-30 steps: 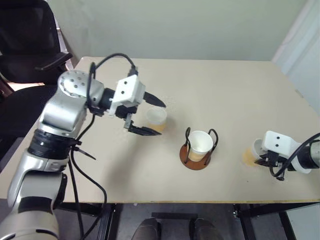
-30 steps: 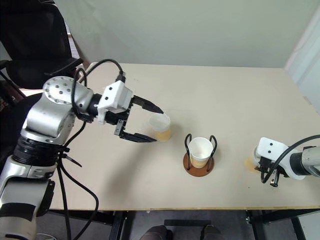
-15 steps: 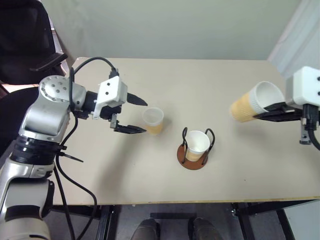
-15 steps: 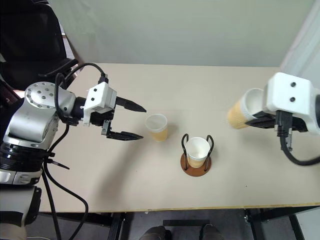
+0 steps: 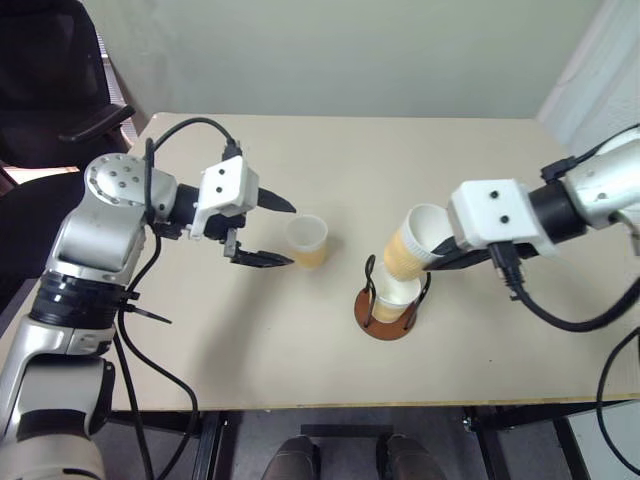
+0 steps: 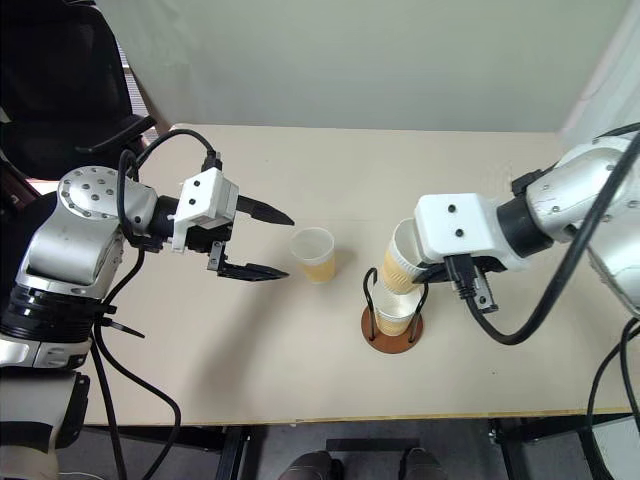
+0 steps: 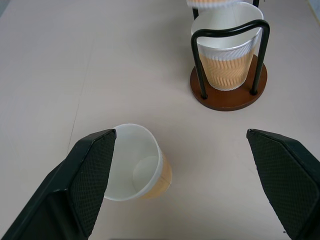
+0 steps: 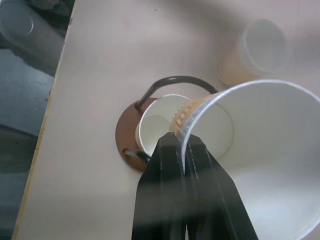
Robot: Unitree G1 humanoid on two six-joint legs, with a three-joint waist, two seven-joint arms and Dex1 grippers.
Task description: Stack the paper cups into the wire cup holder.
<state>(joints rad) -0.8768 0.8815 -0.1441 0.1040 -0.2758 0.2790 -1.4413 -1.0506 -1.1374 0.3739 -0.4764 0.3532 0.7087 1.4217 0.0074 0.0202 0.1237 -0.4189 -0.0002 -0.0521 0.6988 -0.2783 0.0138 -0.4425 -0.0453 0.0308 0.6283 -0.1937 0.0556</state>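
Paper cups number three, each tapered, with a white rim and inside and a tan-yellow ribbed lower part. Nearest stands the wire cup holder (image 5: 389, 312), a round reddish-brown base with two thin black wire loops, close to the front edge of the table (image 5: 300, 370). One cup in the holder (image 5: 397, 293) sits upright between the loops. Just above it, toward 12 o'clock, the right pincer (image 8: 184, 150) is pressed together on the rim of the second cup (image 5: 412, 246), one finger inside and one outside; this cup is tilted, its bottom close over the mouth of the cup in the holder. At 10 o'clock from the holder, the third cup (image 5: 307, 241) stands alone on the table. At 9 o'clock from it, the left pincer (image 5: 272, 233) is spread wide, its fingers near the cup but not touching it.
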